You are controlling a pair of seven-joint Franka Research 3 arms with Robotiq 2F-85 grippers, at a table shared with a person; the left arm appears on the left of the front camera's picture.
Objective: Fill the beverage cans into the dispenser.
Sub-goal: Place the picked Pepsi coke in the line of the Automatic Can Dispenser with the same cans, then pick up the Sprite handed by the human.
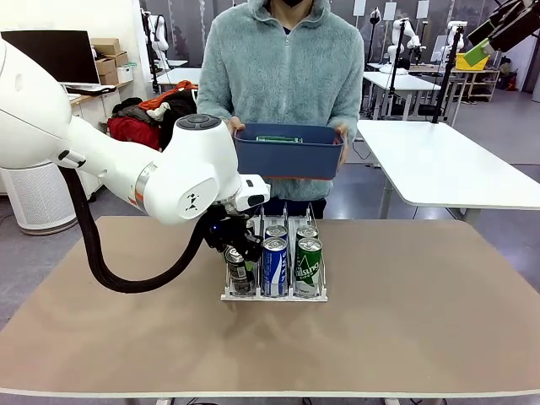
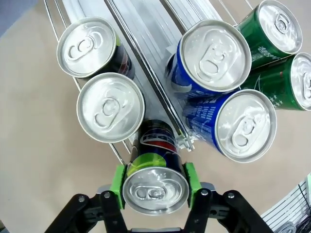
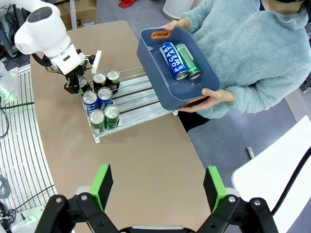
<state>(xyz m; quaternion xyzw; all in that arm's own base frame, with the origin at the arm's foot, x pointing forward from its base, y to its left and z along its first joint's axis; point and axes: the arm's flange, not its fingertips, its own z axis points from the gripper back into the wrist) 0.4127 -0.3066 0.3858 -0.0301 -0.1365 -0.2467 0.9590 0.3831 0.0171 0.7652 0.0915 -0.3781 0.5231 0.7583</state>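
At the front end of the left lane of the dispenser point(image 1: 274, 297), a black can point(image 2: 156, 155) stands tilted between the pads of the left tool point(image 2: 154, 178). Both green pads point(image 2: 118, 180) sit close beside the can's silver rim; whether they press it or stand just clear I cannot tell. Two more black cans point(image 2: 111, 107) stand behind it in that lane. The middle lane holds two blue-and-white cans point(image 2: 215, 55) and the right lane two green cans point(image 2: 279, 26), all upright with pull-tab tops showing. The dispenser is white, with thin wire dividers and smooth lane floors, and rests on the tan counter point(image 1: 422, 321). Across the counter a person holds a dark blue plastic bin point(image 3: 146, 58) (rounded corners, orange grips) by both ends. Inside it a lying blue-and-white can point(image 3: 172, 60) and a lying green can point(image 3: 188, 62) rest side by side. The right tool point(image 3: 158, 188) hangs high above the counter, jaws wide, nothing between them.
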